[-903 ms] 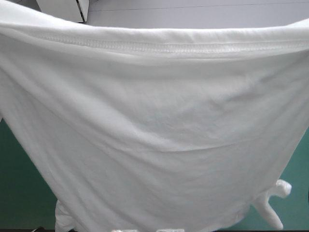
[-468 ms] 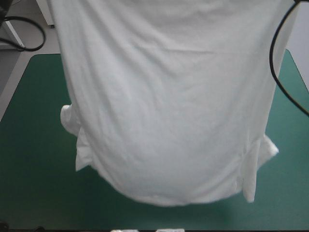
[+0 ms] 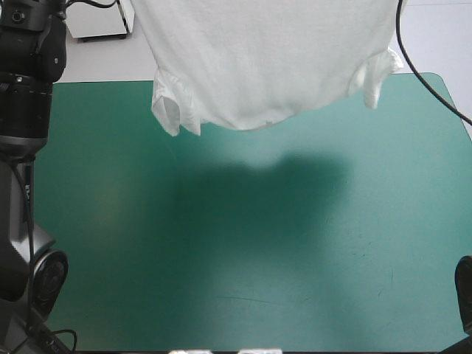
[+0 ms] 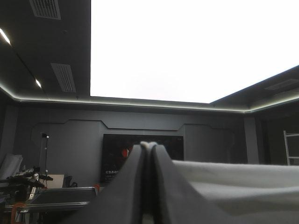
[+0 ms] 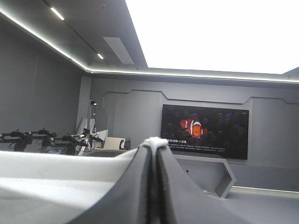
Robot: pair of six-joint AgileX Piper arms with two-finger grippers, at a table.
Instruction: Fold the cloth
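Note:
The white T-shirt [image 3: 265,59] hangs in the air over the far part of the teal-green table [image 3: 243,251], its sleeves dangling at the lower corners and its shadow on the cover below. Both grippers are above the high view's frame. In the left wrist view my left gripper [image 4: 148,145] is raised and shut on the T-shirt, a thin white edge pinched at the fingertips and cloth [image 4: 233,186] stretching off to one side. In the right wrist view my right gripper [image 5: 154,141] is likewise shut on the T-shirt, with cloth [image 5: 56,182] running away beside it.
The left arm's dark column [image 3: 26,88] rises over the table's left edge. A white cabinet [image 3: 99,18] stands beyond the far left corner.
The T-shirt has swung from close to the high camera out toward the far edge of the table, and most of the cover now shows beneath it.

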